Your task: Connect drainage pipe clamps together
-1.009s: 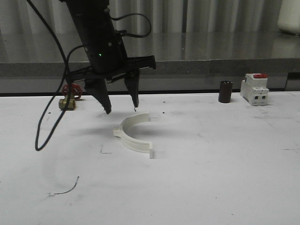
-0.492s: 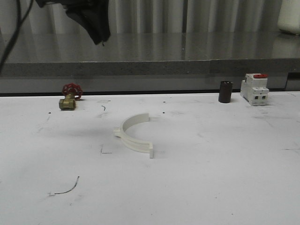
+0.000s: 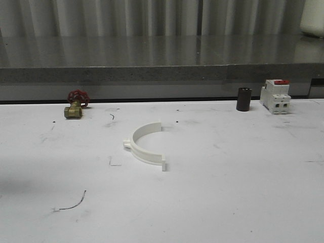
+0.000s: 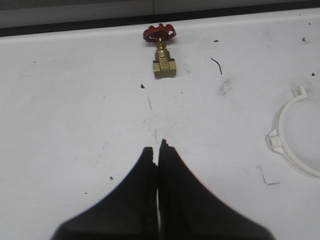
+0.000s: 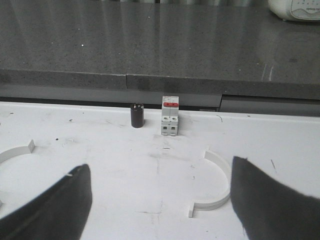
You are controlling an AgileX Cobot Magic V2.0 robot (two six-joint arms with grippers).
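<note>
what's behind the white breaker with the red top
Behind the breaker runs a dark grey stone ledge, with a white table under it. A black cylinder stands beside it, apart. The ledge strip directly behind the breaker is hidden.

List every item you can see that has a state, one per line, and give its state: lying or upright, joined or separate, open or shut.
First clamp half: lying flat on the table, not joined.
Second clamp half: lying flat, apart from the first, not held.
Brass valve: on its side, red handwheel facing back.
Breaker: upright, red top.
Dark cylinder: standing upright.
Left gripper: jaws shut, empty.
Right gripper: jaws open wide, empty.
</note>
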